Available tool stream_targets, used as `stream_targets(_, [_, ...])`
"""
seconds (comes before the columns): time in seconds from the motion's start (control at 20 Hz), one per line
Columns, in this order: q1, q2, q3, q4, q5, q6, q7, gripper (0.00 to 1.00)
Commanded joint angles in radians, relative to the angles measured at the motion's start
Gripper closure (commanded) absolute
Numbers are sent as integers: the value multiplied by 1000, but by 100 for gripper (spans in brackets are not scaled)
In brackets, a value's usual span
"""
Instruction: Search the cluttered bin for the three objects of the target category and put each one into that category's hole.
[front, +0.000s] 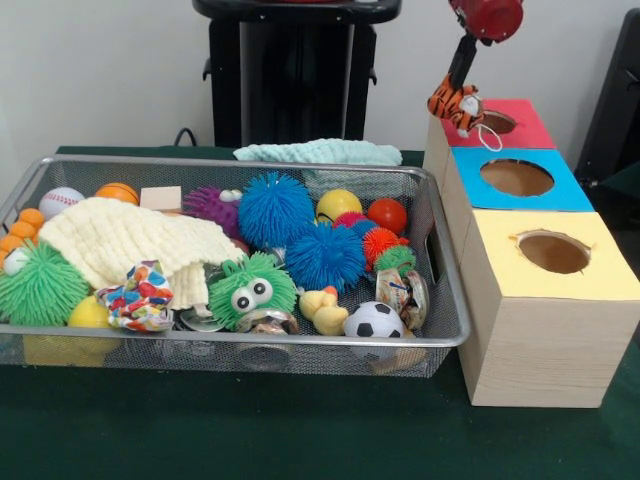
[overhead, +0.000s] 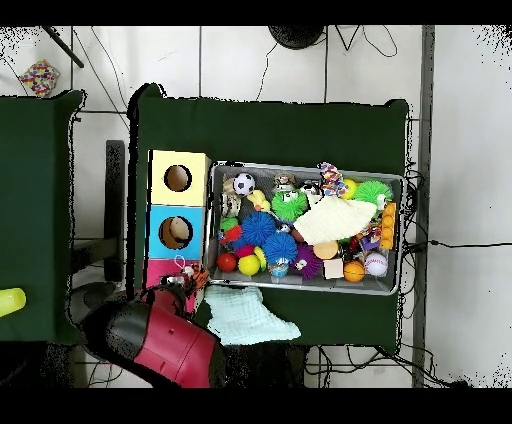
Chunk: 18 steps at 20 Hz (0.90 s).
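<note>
My gripper (front: 456, 88) is shut on a small orange and black striped tiger toy (front: 457, 105), which hangs at the left edge of the red box top (front: 525, 125), beside its hole (front: 497, 122). A white ring tag (front: 490, 138) dangles from the toy. In the overhead view the tiger toy (overhead: 191, 277) shows over the red box (overhead: 160, 270), with the arm (overhead: 160, 342) partly covering that box. The wire bin (front: 250, 339) left of the boxes holds several toys: blue spiky balls (front: 275, 208), a rubber duck (front: 322, 311), a soccer ball (front: 373, 320) and a green googly-eyed fuzzy toy (front: 252, 290).
A blue box (front: 515, 178) and a yellow box (front: 552, 256), each with a round hole, stand in line in front of the red one. A cream knitted cloth (front: 120, 240) covers part of the bin's left half. A pale green cloth (front: 320, 152) lies behind the bin.
</note>
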<state>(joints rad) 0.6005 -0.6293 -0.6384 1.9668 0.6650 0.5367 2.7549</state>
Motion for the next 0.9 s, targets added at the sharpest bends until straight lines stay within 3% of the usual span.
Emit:
stream_targets(0.05, [-42, 19, 194, 86, -14, -84, 70, 100])
stream_targets(0.45, [-12, 10, 177, 68, -39, -28, 102, 100])
stream_targets(0.9, [-23, 14, 229, 107, -24, -94, 89, 100])
